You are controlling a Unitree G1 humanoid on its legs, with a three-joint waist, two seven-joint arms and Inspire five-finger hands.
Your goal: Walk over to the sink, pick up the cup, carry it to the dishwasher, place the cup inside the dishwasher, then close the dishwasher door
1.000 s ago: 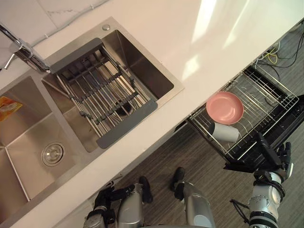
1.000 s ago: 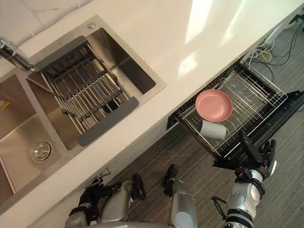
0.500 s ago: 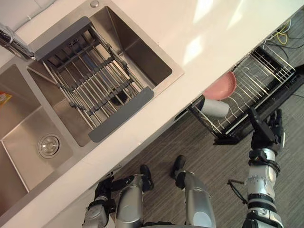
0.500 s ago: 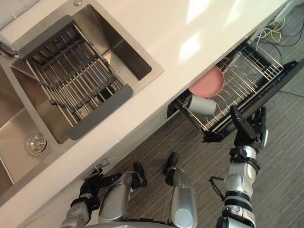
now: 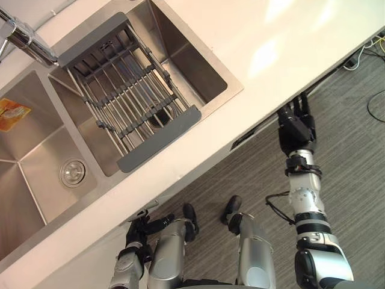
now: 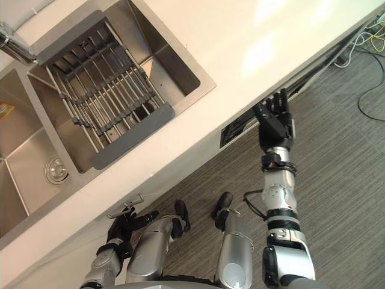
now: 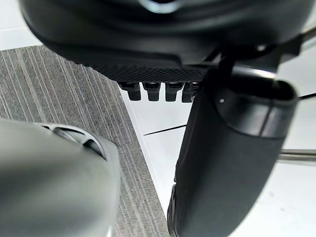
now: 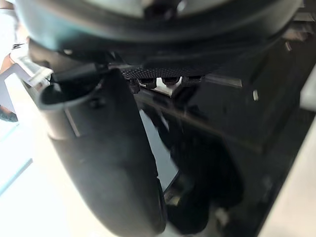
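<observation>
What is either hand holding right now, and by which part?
Nothing. The right hand rests with straight fingers at the dishwasher door under the countertop; the left hand hangs empty.

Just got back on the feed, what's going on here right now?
The robot stands at the counter beside the sink. Its right arm is stretched forward, with the right hand held flat, fingers straight, against the dark dishwasher door under the counter edge. The door looks shut or very nearly so, with just a dark strip showing below the counter. The left hand hangs low by the cabinet front, open and holding nothing.
</observation>
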